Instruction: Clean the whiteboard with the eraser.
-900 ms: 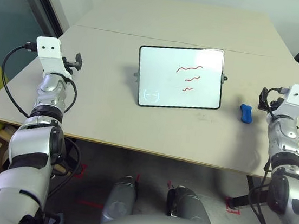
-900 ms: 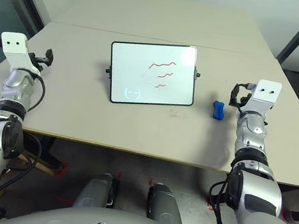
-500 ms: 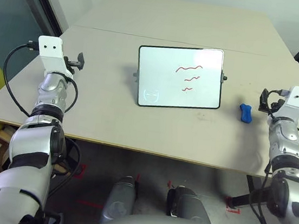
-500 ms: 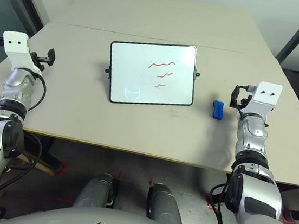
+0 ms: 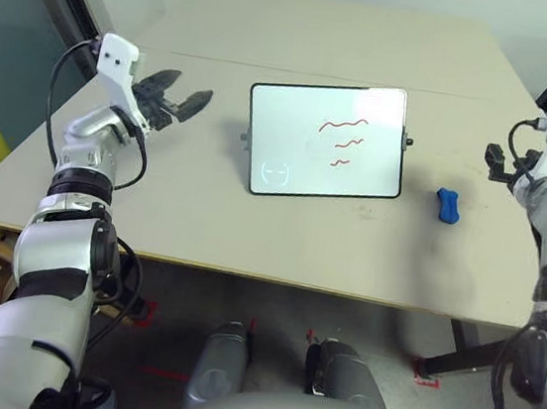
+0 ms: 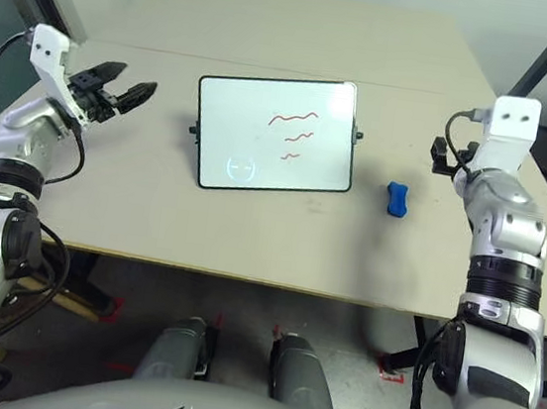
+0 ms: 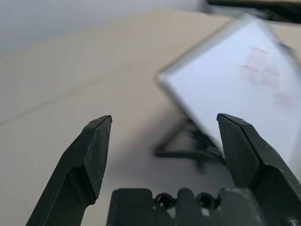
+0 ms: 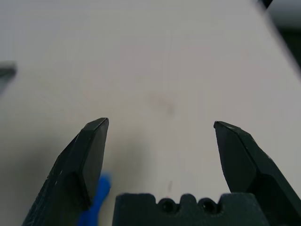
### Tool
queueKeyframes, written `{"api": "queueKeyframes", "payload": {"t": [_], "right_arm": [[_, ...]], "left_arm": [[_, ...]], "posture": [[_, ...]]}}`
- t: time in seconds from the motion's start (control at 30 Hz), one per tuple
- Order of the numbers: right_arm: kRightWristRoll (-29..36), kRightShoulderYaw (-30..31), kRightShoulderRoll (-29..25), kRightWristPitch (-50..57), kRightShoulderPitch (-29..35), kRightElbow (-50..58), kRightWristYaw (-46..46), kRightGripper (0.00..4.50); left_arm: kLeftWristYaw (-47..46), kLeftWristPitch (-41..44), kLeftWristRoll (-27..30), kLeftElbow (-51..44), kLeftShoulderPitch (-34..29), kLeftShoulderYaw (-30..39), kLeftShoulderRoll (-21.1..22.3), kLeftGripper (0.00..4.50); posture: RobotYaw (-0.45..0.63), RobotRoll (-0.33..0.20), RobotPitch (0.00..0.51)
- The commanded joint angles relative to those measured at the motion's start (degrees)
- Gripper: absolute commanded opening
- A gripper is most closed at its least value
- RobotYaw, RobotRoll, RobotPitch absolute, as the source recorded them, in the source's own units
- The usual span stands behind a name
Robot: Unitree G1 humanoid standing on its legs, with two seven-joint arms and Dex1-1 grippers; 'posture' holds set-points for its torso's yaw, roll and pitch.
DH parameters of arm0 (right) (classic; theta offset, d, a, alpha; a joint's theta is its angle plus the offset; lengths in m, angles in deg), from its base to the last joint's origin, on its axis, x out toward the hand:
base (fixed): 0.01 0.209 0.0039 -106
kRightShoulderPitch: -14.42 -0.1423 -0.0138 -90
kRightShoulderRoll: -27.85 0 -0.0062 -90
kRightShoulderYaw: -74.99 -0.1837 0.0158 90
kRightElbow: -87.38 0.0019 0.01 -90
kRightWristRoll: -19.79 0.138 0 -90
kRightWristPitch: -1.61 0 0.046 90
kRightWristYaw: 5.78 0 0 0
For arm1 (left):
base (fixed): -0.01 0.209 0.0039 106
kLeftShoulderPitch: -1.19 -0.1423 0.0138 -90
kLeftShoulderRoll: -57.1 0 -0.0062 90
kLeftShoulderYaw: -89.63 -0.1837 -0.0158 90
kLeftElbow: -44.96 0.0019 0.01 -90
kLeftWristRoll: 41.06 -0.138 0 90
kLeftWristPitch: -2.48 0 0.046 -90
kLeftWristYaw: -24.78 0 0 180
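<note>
Whiteboard point(image 5: 325, 141) propped on its stand near table point(image 5: 202, 216) centre, tilted back, face toward robot. Thin black frame, red squiggles on upper-right part of face, faint circle mark in lower-left corner. Small black knobs stick out at both side edges.

L gripper point(image 5: 180, 99): fingers spread wide, nothing between them. Held above table surface, tips aimed toward board's left edge; clear gap of bare table between tips and frame, no contact. In L wrist view point(image 7: 164, 123) board sits ahead of the fingers and off toward one finger's side, blurred; dark stand leg visible beneath it.

Eraser point(image 5: 446, 205): bright blue bone-shaped block, lying flat on table, just off board's right edge, apart from frame. Untouched.

R gripper point(image 8: 160, 125): fingers wide open, empty, per R wrist view. Eraser shows there as a blue sliver point(image 8: 96, 202) low beside the base of one finger, behind the tips rather than between them. Bare table ahead of tips. In head views R wrist housing sits raised beyond eraser, to its right; no contact w/ eraser.

Red marks on board intact.
</note>
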Motion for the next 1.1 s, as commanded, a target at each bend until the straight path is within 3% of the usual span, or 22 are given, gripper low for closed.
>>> {"api": "queueKeyframes", "payload": {"t": [0.03, 0.17, 0.37, 1.0, 1.1], "right_arm": [[2.2, 2.0, -1.5, 11.6, -1.5, 4.3, 2.5, 4.47], [2.3, 3.9, -1.7, 16.7, -1.9, 4.3, 4.1, 4.47], [0.8, 6.3, -0.6, 16.9, -2.6, 0.8, 3.9, 4.47], [-0.7, 8.1, 1.6, 14.7, -2.8, -5.4, 5.0, 4.47], [-1.2, 8.4, 1.8, 14.1, -2.8, -6.3, 5.1, 3.86]], "left_arm": [[8.2, 5.0, 0.8, -4.8, -0.6, -3.0, 1.3, 4.50], [16.1, 11.8, 1.7, -9.9, -2.2, -5.7, 2.4, 4.50], [20.6, 18.3, 2.4, -13.8, -3.2, -7.6, 3.4, 4.50], [19.3, 20.3, 3.9, -18.4, -5.5, -7.1, 4.1, 4.50], [19.1, 20.1, 4.0, -18.5, -5.5, -7.2, 3.9, 4.50]], "posture": [[0.12, 0.000, 0.038], [0.12, 0.000, 0.043], [0.12, 0.000, 0.045], [0.15, 0.000, 0.033], [0.15, 0.000, 0.035]]}}
